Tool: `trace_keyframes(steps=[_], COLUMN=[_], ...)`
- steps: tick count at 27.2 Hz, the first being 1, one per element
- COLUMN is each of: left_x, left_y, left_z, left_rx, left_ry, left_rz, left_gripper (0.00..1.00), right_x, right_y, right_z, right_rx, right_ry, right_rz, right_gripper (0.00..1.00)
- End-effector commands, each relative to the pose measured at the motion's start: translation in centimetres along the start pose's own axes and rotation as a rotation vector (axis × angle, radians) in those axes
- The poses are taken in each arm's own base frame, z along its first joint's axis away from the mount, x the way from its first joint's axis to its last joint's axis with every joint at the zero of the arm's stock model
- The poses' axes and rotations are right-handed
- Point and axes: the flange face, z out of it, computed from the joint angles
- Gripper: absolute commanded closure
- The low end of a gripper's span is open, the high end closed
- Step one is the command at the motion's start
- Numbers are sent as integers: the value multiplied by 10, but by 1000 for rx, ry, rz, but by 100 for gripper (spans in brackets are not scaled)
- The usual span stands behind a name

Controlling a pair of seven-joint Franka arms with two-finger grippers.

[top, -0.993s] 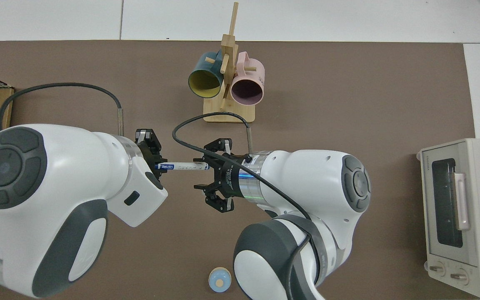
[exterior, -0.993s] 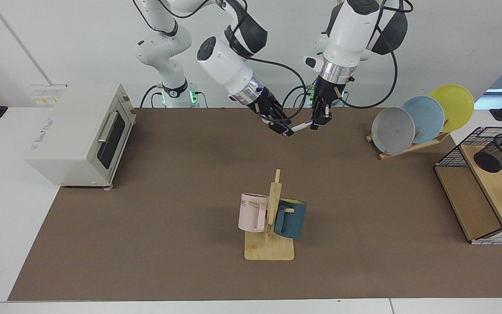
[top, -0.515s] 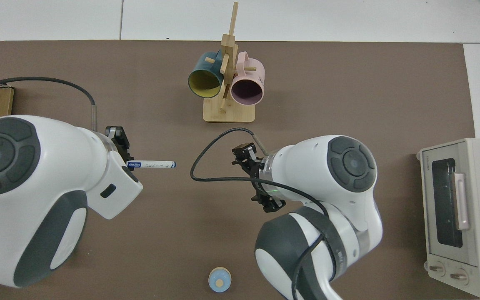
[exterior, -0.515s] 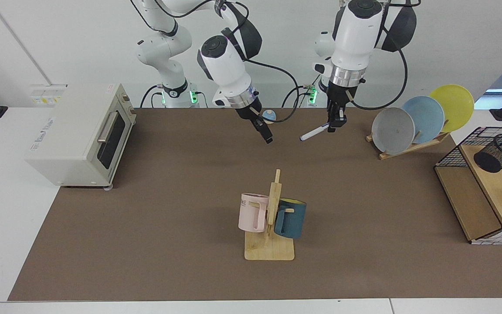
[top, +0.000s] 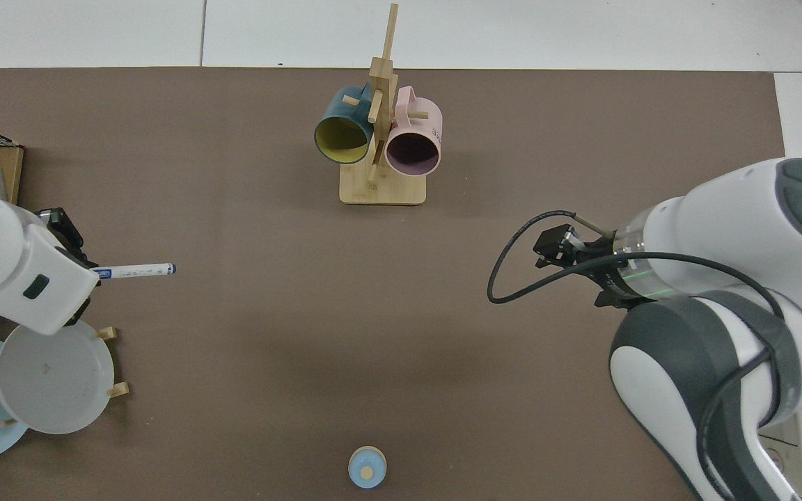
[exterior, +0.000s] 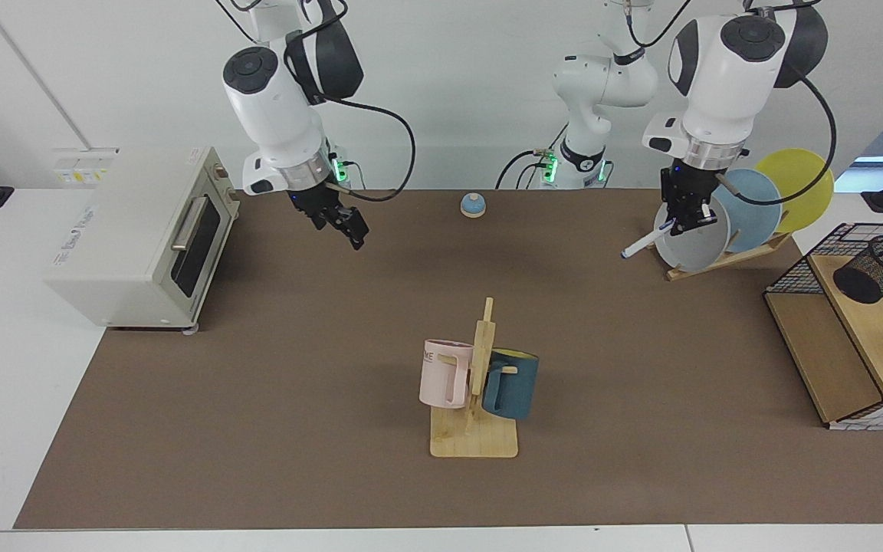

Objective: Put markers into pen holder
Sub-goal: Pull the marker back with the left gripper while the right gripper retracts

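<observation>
- Your marker (exterior: 647,241) is up in the air, gripped at its capped end by the left gripper (exterior: 688,215); the rest of it slants down and out toward mid-table, in front of the grey plate (exterior: 698,234).
- From above, the marker (top: 135,269) lies level and points toward the table's middle, its dark tip free.
- Your left gripper's fingers are closed tight on that capped end, clear of the mat (exterior: 334,345).
- The holder (exterior: 879,268) stands upright on the wooden shelf of the wire rack (exterior: 832,322), well apart from the marker.
- Your right gripper (exterior: 349,227) hangs near the toaster oven (exterior: 142,238), above the mat; it carries nothing, and its fingers stand wide open.
- A small blue knob (exterior: 473,205) sits at the mat's far edge between the arms.
- The mug stand (exterior: 476,399) holds a pink mug (exterior: 444,373) and a teal mug (exterior: 512,383) near the front of the mat.
</observation>
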Motion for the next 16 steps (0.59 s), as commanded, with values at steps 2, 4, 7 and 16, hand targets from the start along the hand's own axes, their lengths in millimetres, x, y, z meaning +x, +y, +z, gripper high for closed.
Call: trace_keyframes(steps=[2, 4, 7, 16], left_x=[-62, -78, -106, -155], left_y=[-12, -16, -24, -46], left_z=[3, 2, 2, -13], left_rx=[20, 38, 59, 126], left_ry=[-63, -84, -116, -348], left_rz=[-71, -58, -60, -77], left_gripper=[100, 100, 100, 100], right_x=[14, 20, 30, 56], right_y=[42, 55, 70, 85], right_z=[-37, -46, -61, -110], right_rx=[-40, -49, -117, -141], right_ry=[47, 67, 121, 84], right_rz=[-297, -389, -550, -592], right_gripper=[0, 0, 0, 0])
